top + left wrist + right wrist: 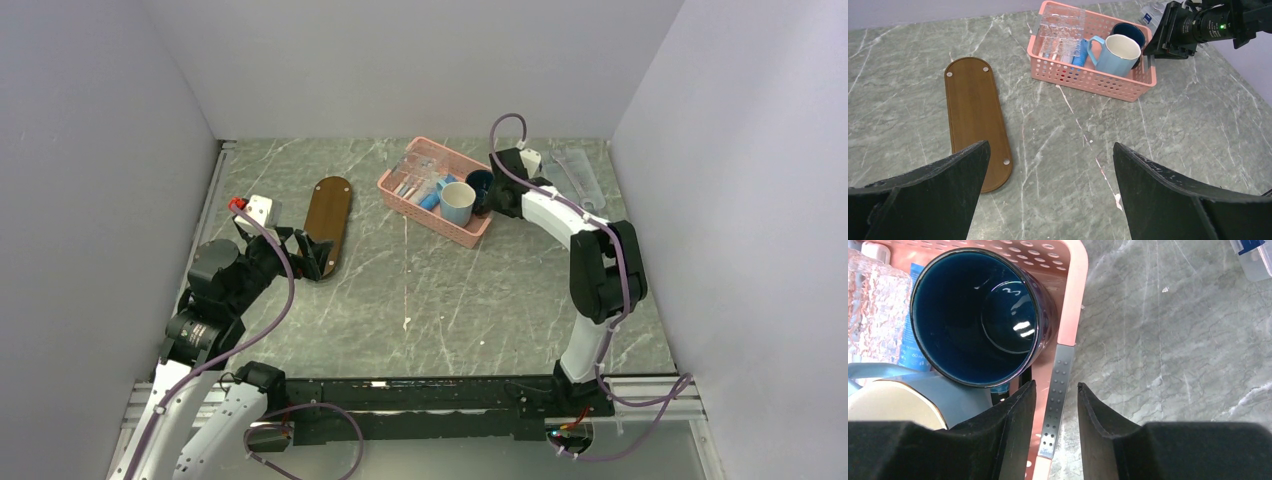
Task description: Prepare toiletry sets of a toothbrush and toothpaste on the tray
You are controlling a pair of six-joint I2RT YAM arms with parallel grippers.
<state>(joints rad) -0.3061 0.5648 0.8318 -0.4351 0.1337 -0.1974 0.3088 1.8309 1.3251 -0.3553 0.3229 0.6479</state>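
Left of the basket [1098, 82], the left end effector [1050, 147] hung wide apart by the tray [975, 115]. The toothpaste [1079, 52] lay inside the basket. The right end effector [1056, 385] straddled the basket's right rim, partly apart; closing there could drag it.

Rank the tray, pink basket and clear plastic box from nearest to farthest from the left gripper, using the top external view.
1. tray, just ahead of the left gripper
2. pink basket, farther right, mid-table
3. clear plastic box, far right corner
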